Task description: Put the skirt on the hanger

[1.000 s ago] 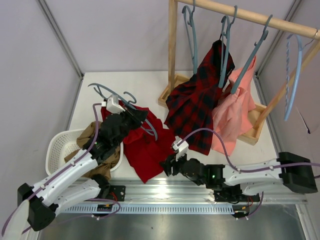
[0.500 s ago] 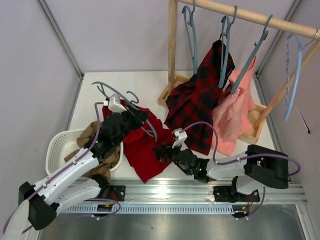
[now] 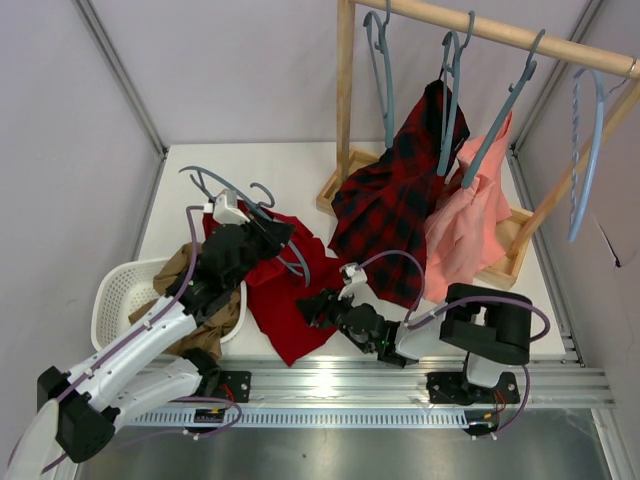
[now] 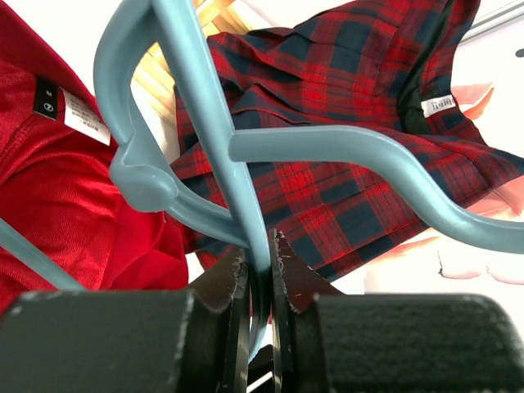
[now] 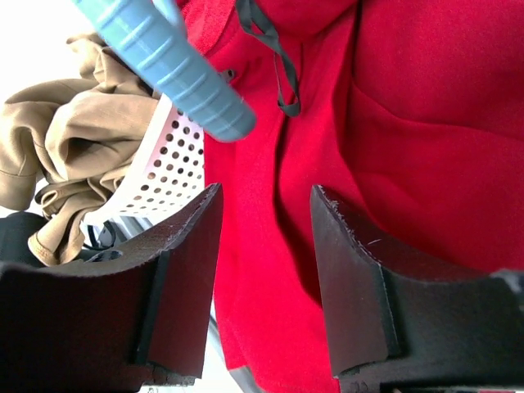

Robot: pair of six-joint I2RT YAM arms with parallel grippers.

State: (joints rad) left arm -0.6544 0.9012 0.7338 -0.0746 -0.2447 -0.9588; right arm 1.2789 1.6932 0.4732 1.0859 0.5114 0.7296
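The left fingers [image 3: 268, 233] are almost shut on the thin bar of the hanger [image 4: 201, 98], which they hold tilted above the upper edge of the skirt [image 3: 280, 320]. The hanger's hook points toward the back right, toward the rack. The skirt lies crumpled on the desk between the two arms. Its left edge is against the white basket [image 3: 110, 285] holding a tan garment [image 3: 180, 268], and its right edge is near the plaid garment [image 3: 390, 215] hanging from the wooden rack [image 3: 345, 100]. The right fingers [image 3: 312, 305] sit low over the skirt's right edge, about half open. Red cloth shows in the gap between them but nothing is pinched. The skirt's near point comes close to the desk's front edge.
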